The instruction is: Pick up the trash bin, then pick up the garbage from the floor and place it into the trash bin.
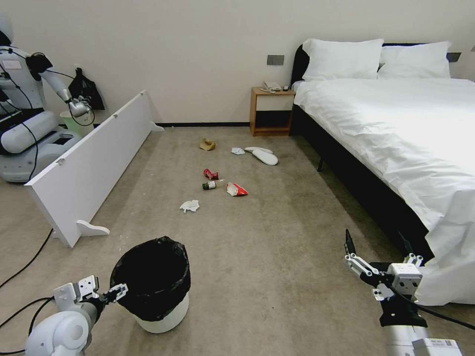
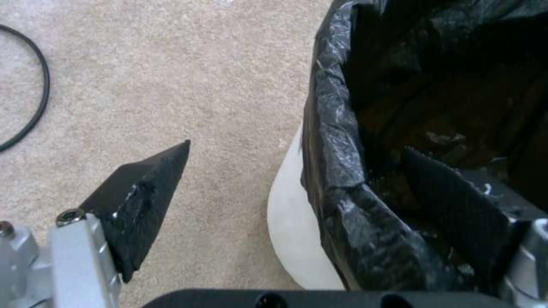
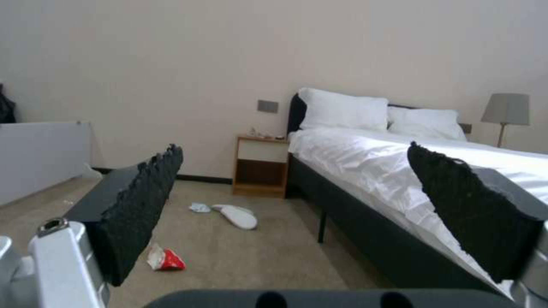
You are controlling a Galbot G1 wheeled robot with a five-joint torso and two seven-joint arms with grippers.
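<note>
Left gripper jaws wide, straddling the trash bin rim: one finger inside the black liner, one outside over the floor. Right gripper jaws wide, holding nothing, beside the bed. Garbage lies well beyond both.

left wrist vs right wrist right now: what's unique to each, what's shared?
Left wrist alone: the left gripper open astride the rim of the trash bin, one finger outside, one inside the black bag, plus a black cable.
Right wrist alone: the right gripper open in the air, the bed, the nightstand, the slippers, the snack packet.
Both: the carpet.
</note>
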